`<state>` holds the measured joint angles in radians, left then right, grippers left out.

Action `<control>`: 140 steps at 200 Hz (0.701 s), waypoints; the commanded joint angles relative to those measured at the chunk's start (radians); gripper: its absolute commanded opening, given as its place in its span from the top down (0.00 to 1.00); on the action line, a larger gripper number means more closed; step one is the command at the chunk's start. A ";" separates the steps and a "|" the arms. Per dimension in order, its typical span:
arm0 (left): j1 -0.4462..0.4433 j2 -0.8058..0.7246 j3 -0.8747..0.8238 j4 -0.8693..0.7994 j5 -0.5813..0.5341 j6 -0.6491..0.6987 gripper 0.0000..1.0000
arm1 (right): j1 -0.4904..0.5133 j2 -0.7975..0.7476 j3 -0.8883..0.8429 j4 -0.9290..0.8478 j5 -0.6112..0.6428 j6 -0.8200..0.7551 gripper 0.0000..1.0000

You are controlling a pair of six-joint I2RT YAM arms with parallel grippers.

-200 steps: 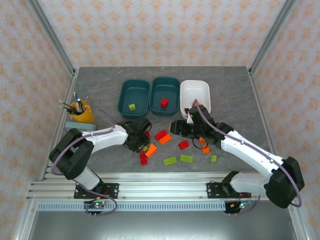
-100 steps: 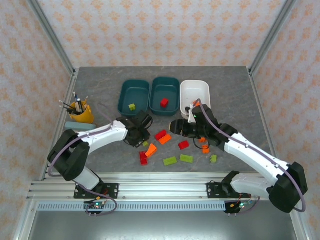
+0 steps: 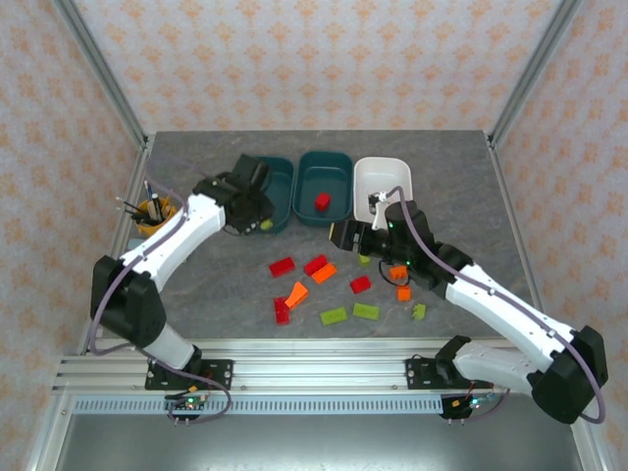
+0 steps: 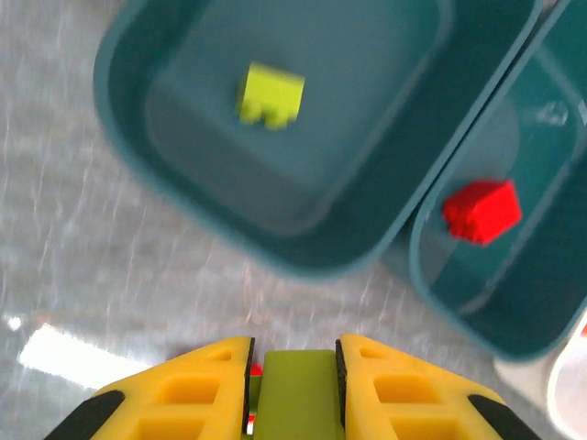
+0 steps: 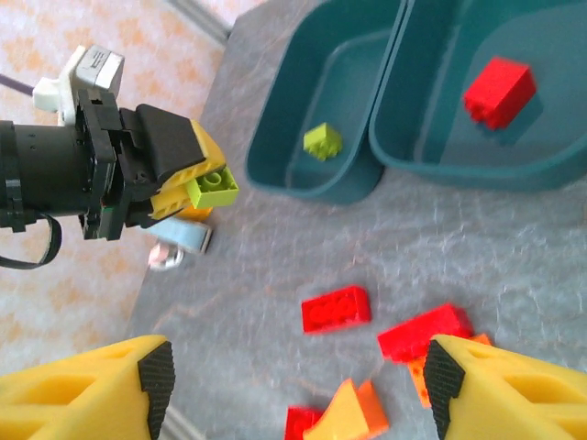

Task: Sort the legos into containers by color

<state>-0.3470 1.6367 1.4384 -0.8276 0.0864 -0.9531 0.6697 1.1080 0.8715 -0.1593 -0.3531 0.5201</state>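
Three trays (image 3: 383,177), one cup (image 3: 163,230), legos (image 3: 282,266): five red, five orange, six green

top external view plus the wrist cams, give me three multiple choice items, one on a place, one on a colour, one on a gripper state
1. Which tray holds the red brick? A left teal tray B middle teal tray C white tray
2. What colour is the brick in the left gripper? A red B orange C lime green
3. How is the right gripper? A open and empty B shut on a red brick C shut on nothing
Answers: 1 B, it lies in the second tray of the row. 2 C, the lime green brick sits clamped between its fingers. 3 A, its fingers stand wide apart above the table.
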 commanded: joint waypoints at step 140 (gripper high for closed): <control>0.056 0.607 0.504 -0.195 -0.005 0.300 0.77 | -0.081 0.289 0.271 -0.096 0.092 0.077 0.01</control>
<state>-0.2821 2.2208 1.9244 -0.9546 0.0967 -0.6785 0.5938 1.3846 1.1309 -0.2134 -0.2764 0.5858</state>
